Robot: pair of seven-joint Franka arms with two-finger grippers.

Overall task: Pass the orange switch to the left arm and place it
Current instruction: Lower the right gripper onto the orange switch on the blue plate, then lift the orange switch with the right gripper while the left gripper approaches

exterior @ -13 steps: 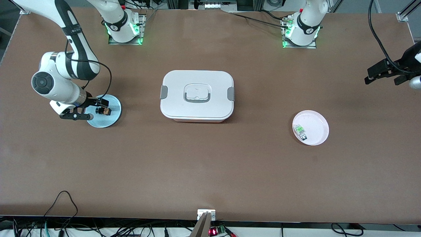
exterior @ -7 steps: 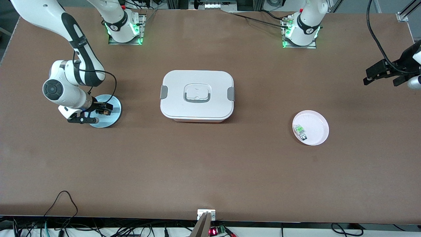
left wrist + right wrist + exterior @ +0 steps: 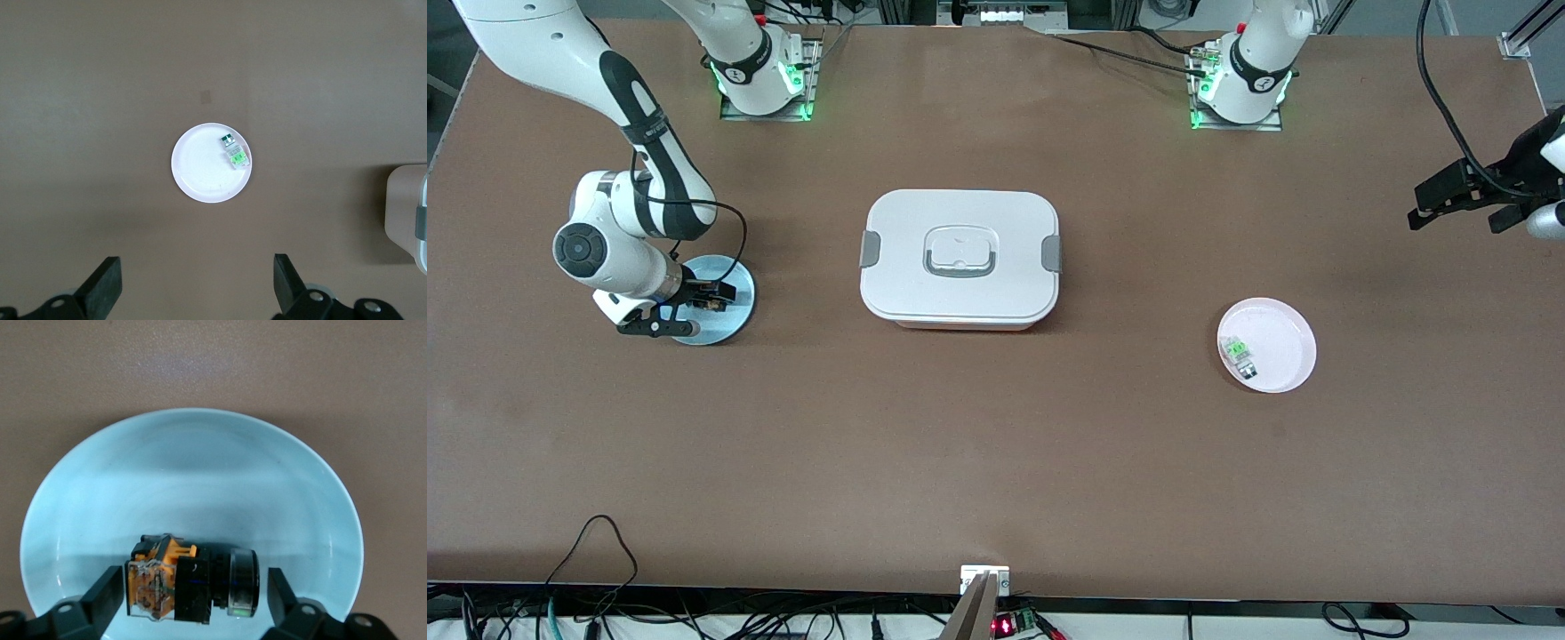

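The orange switch (image 3: 712,302) lies on its side on a light blue plate (image 3: 734,322) toward the right arm's end of the table. In the right wrist view the switch (image 3: 190,583) shows an orange block and a black cylindrical body. My right gripper (image 3: 704,299) is low over the plate, open, with one finger on each side of the switch (image 3: 193,595) and a gap at both. The white box (image 3: 960,258) stands mid-table. My left gripper (image 3: 1449,203) is open and empty, up over the table's edge at the left arm's end (image 3: 197,288).
A pink plate (image 3: 1285,342) holds a small clear component with a green top (image 3: 1239,353), nearer the front camera than the box; both show in the left wrist view (image 3: 200,177) (image 3: 235,153), with the box's corner (image 3: 407,213). Cables run along the table's front edge.
My right arm's wrist has shifted toward the plate and the gripper has come down around the switch. The left arm has barely moved.
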